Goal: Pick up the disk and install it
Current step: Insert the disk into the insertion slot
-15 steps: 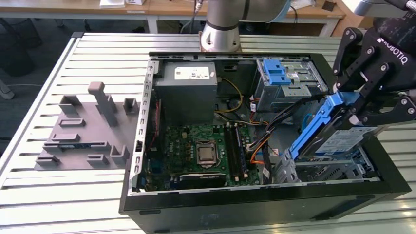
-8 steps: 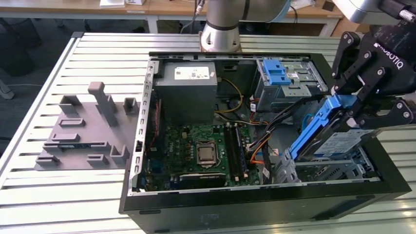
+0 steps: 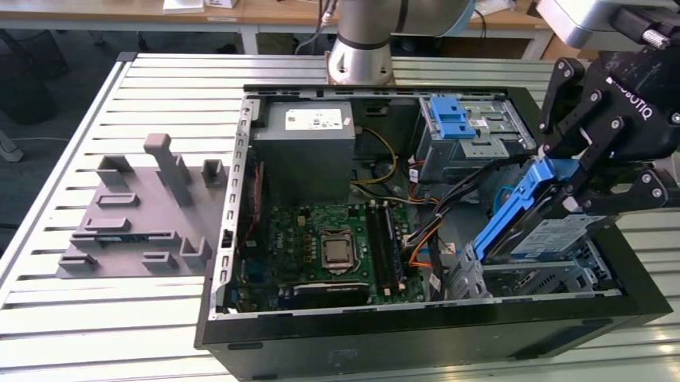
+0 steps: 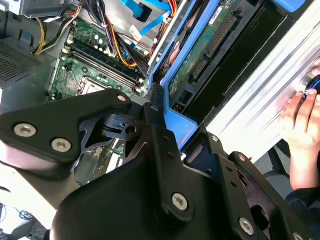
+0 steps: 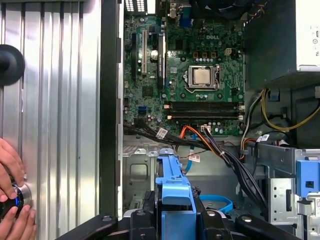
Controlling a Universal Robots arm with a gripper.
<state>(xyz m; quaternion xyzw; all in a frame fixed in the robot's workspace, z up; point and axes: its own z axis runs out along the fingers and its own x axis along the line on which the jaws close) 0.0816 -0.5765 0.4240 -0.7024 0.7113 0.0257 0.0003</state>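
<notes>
The open computer case spans the middle and right of the exterior view. Its grey drive bay sits at lower right, hemmed between the case wall and a cable bundle. Just above that bay the gripper is clamped on the disk, whose long axis slants from upper right to lower left, with the lower end nearest the bay.

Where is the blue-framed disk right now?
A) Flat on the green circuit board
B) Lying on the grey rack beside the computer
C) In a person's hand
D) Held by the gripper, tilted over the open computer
D: in the exterior view the gripper clamps the disk, which slants over the open computer case.
</notes>
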